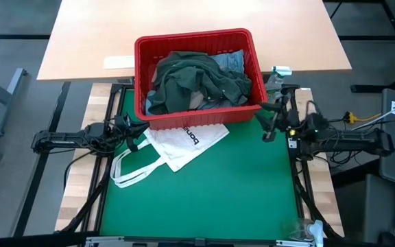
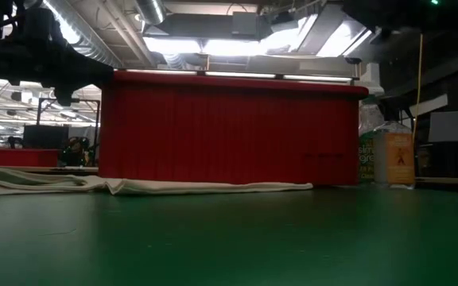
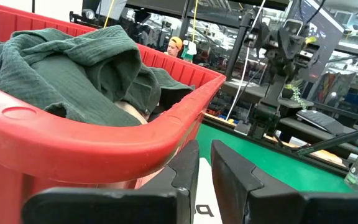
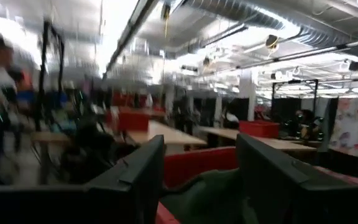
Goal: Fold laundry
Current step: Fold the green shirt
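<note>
Nearest me, bare green mat (image 1: 204,199) across the table. A step farther, the white tote bag (image 1: 177,145) lies flat on the mat, handles trailing toward the near left, its far edge tucked against the red basket (image 1: 197,115). My left gripper (image 1: 133,134) sits at the tote's left edge, just off the basket's near-left corner, fingers (image 3: 238,171) nearly together with only a slim gap, nothing between them. On the right, my right gripper (image 1: 271,121) hangs raised beside the basket's near-right corner, fingers (image 4: 138,171) spread well apart and empty. Beyond both, the laundry is heaped inside the basket: the dark green top (image 1: 197,84) bunched over the pile, a patch of light blue denim jeans (image 1: 230,62) showing at the far right. Farther still, the pale wooden tabletop (image 1: 190,20).
</note>
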